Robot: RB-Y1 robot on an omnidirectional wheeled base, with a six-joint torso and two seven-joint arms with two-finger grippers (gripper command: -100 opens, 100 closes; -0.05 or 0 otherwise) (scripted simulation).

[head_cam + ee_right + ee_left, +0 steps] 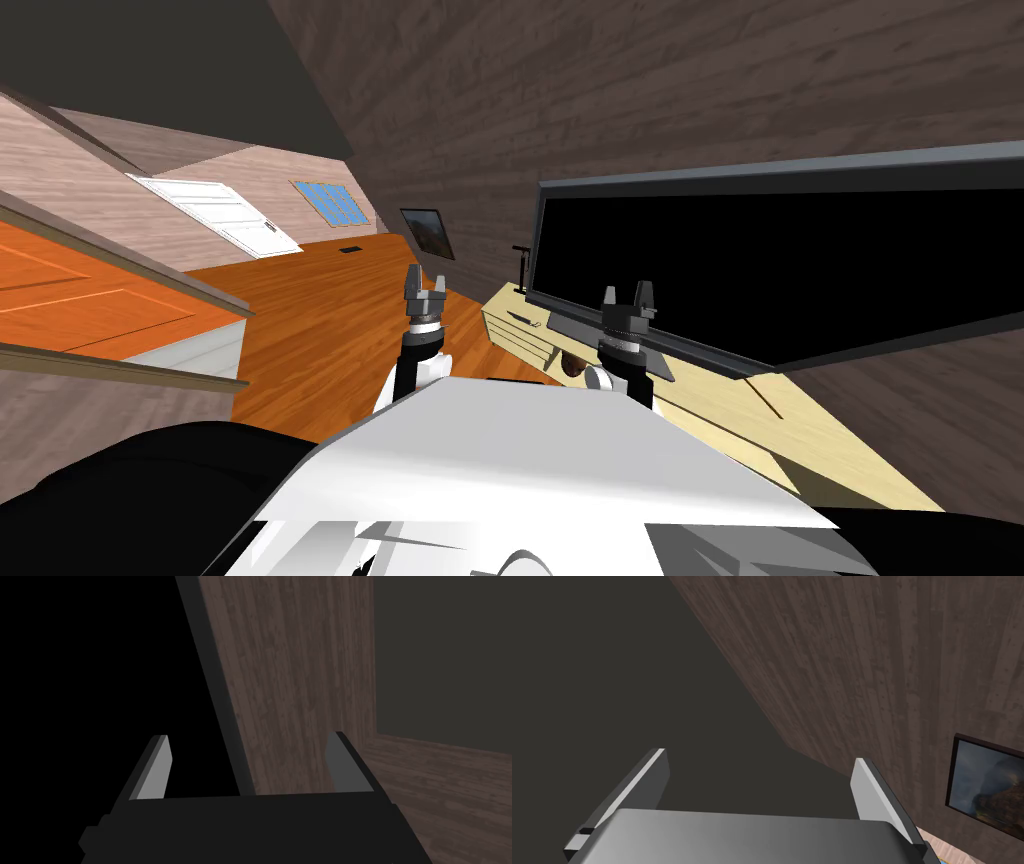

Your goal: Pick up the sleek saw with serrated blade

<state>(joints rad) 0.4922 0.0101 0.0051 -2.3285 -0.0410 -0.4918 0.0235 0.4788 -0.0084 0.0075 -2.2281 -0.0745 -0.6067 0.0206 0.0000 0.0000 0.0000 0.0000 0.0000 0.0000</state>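
Note:
A slim dark tool [522, 318], likely the saw, lies flat on the far end of a light wood cabinet [720, 400], too small for its blade to be read. My right gripper [628, 298] is raised in front of the big black screen [800, 270], nearer to me than the tool, and its fingers stand open and empty [250, 741]. My left gripper [425, 285] is held up over the orange floor, to the left of the cabinet, also open with nothing between its fingers [759, 756].
A thin upright dark object [520, 265] stands at the cabinet's far end beside the screen. A brown round thing [572, 368] sits at the cabinet front near my right arm. An orange door [90, 300] lies to the left, and a white door [225, 215] stands far back.

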